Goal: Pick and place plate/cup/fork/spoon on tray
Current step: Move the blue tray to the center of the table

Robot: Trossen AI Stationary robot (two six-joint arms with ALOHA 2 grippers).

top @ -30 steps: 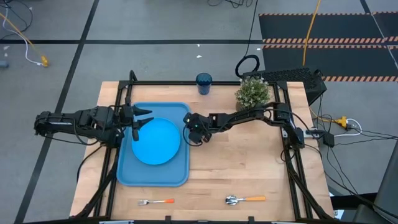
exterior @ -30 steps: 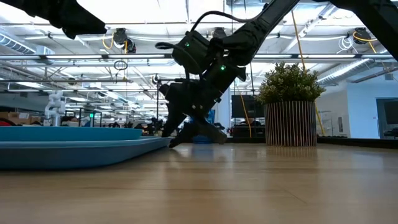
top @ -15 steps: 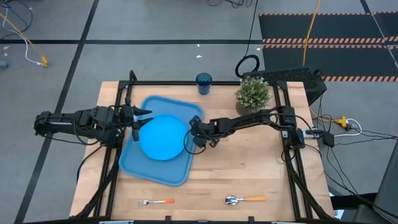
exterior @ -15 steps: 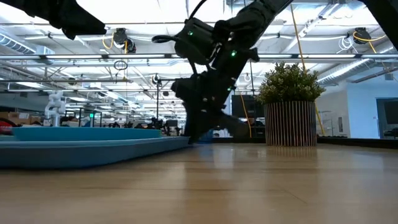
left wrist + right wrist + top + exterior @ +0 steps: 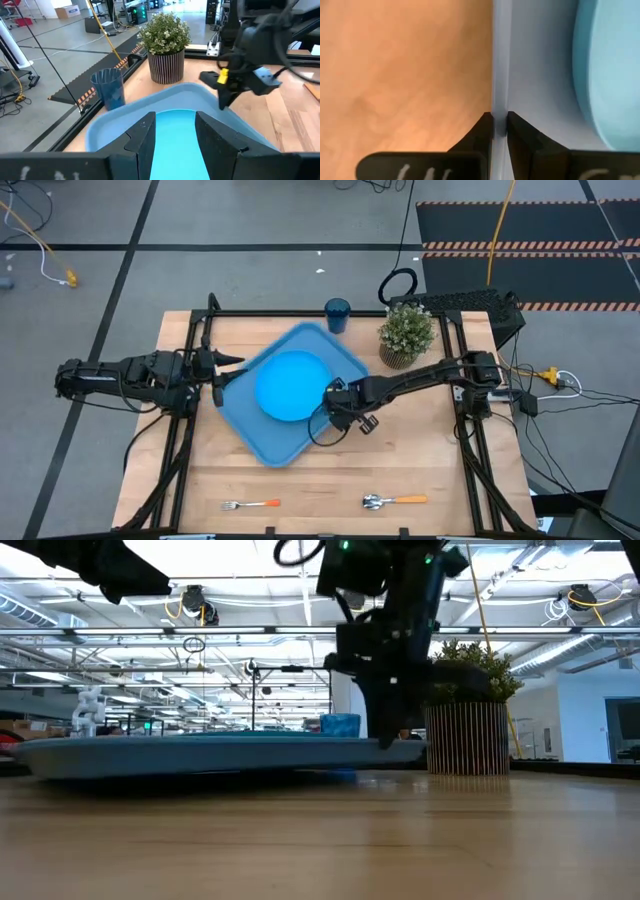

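The light-blue tray lies at an angle on the table, with the round sky-blue plate inside it. My right gripper is shut on the tray's rim on the side toward the table's right and near edges; it also shows in the low view. My left gripper is open above the tray's left corner and touches nothing; its wrist view looks along the tray. The dark-blue cup stands at the far edge beside the tray's far corner. The fork and spoon lie near the front edge. My right gripper pinches the tray's raised rim on its long side, one finger outside the tray and one finger inside. The fingers come from above, pointing down. The tray is tilted, its gripped side raised off the table, with the plate flat in it.
A potted plant stands at the far right, close to the tray's right corner; it shows behind the gripper in the low view. Bare wood lies to the right of the tray and between it and the cutlery.
My right gripper has gone toward the table's right and near edges with the tray's rim in its hold. The tray, with the plate, has slid right and turned from square with the table to a diagonal. The cup has shifted slightly right.
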